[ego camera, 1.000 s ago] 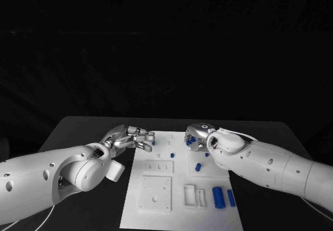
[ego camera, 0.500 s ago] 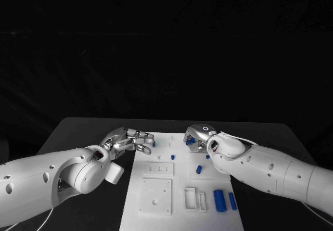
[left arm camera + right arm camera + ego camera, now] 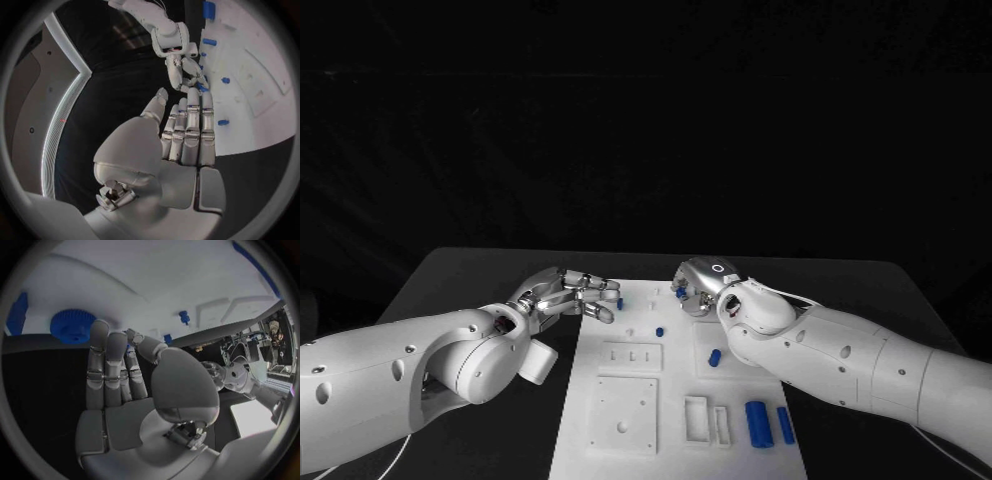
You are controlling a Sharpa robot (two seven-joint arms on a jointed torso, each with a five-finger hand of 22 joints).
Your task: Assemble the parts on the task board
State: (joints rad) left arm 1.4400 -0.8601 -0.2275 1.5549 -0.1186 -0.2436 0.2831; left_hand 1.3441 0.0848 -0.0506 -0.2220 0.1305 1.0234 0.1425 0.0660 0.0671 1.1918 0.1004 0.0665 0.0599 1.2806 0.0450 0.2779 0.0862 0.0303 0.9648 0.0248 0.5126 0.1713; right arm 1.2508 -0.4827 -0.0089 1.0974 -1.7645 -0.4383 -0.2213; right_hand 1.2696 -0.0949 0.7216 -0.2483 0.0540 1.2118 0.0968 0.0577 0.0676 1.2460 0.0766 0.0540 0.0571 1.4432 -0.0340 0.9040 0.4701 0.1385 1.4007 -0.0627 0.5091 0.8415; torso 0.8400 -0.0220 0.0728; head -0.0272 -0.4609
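The white task board (image 3: 733, 385) lies in the middle of the table. My left hand (image 3: 574, 292) hovers at its far left corner, fingers straight and together (image 3: 187, 130), holding nothing. My right hand (image 3: 697, 285) is at the far edge of the board, fingers bent in towards the thumb. Its fingertips are at a round blue toothed part (image 3: 70, 325), and nothing lies in the palm. A small blue peg (image 3: 658, 329) stands between the two hands, and a short blue part (image 3: 714, 356) lies further in. Two blue cylinders (image 3: 757, 422) lie near the board's near right corner.
The board has white raised blocks and recesses (image 3: 625, 410) on its left half. Black table (image 3: 473, 280) surrounds the board. The two hands are close together over the board's far edge, as the left wrist view shows with the right hand (image 3: 181, 65) just beyond my left fingertips.
My right hand has drifted slightly left along the board's far edge. My left hand has hardly moved. The view itself has shifted a little.
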